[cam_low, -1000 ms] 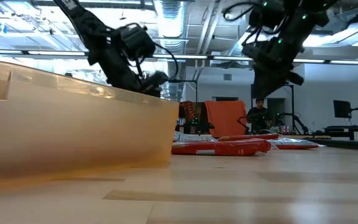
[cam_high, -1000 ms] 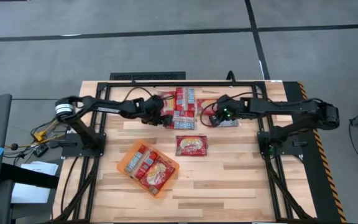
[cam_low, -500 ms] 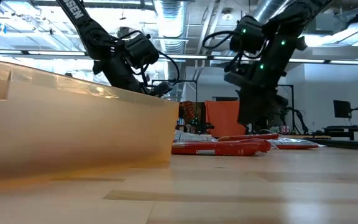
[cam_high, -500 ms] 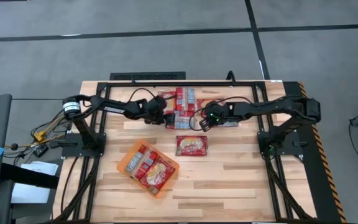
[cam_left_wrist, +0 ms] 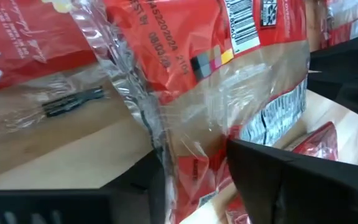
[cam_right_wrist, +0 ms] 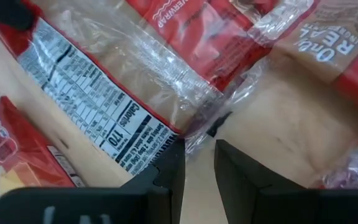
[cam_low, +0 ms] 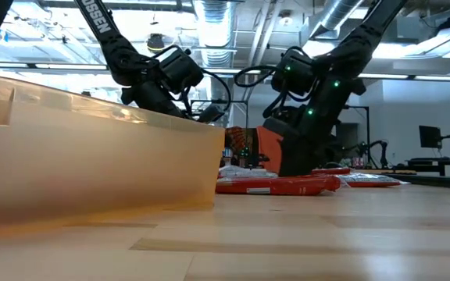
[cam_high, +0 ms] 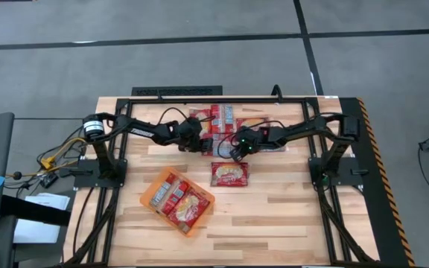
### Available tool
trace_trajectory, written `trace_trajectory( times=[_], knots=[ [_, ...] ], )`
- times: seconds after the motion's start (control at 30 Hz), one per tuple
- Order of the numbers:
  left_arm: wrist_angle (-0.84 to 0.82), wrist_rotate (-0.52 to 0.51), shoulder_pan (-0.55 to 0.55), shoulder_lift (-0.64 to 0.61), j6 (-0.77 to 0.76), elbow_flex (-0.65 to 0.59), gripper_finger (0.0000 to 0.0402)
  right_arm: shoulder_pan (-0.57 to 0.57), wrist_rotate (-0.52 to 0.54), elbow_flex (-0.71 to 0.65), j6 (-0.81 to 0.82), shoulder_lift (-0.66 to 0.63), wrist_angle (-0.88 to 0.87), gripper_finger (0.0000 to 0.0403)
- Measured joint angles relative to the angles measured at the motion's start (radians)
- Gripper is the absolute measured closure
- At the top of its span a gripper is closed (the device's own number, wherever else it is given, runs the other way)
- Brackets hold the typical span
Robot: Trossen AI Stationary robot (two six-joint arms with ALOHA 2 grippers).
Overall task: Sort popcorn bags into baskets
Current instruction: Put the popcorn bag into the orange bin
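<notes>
From above, both arms meet over the heap of popcorn bags [cam_high: 216, 128] at the table's far middle: the left gripper [cam_high: 197, 138] at the heap's left edge, the right gripper [cam_high: 237, 146] at its near right edge. One loose bag [cam_high: 229, 173] lies alone nearer the camera, and the orange basket [cam_high: 155, 191] sits toward the near left with at least two packets already inside; bare wood between heap and basket leaves an open path, though the two grippers are close enough together to crowd each other. At table height, the basket's translucent wall [cam_low: 92, 164] fills the left foreground, and the flat red packets [cam_low: 276, 184] lie low on the wood beneath both arms. Past the left wrist, a clear crinkled wrapper [cam_left_wrist: 185, 112] over red print drapes between the dark fingers [cam_left_wrist: 278, 180], which look parted around a fold of film; whether they pinch it I cannot tell. Past the right wrist, the fingers [cam_right_wrist: 166, 168] stand narrowly apart astride a crimped seam [cam_right_wrist: 201, 121], not visibly clamped. These packets look light, thin and slippery, likely to bend and slide, so the stiffer sealed edge seems the safest hold.
</notes>
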Motion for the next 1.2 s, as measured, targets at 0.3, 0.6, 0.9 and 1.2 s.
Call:
trace_trajectory(
  times=[0.3,0.6,0.9,1.2],
  knots=[
    [0.036,0.053,-0.003,-0.020,0.033,0.003,0.0392,-0.006,-0.023,-0.007,-0.059,-0.092,-0.019,0.0290],
    [-0.113,0.091,-0.007,-0.205,0.156,0.005,0.0401,-0.068,-0.021,-0.003,-0.160,-0.357,-0.159,0.0290],
    [-0.347,0.187,-0.057,-0.533,0.451,0.005,0.0401,-0.092,0.052,-0.003,-0.167,-0.613,-0.259,0.0290],
    [-0.574,0.346,-0.251,-0.804,0.780,0.006,0.0401,-0.084,0.092,-0.003,-0.167,-0.649,-0.343,0.0290]
  ],
)
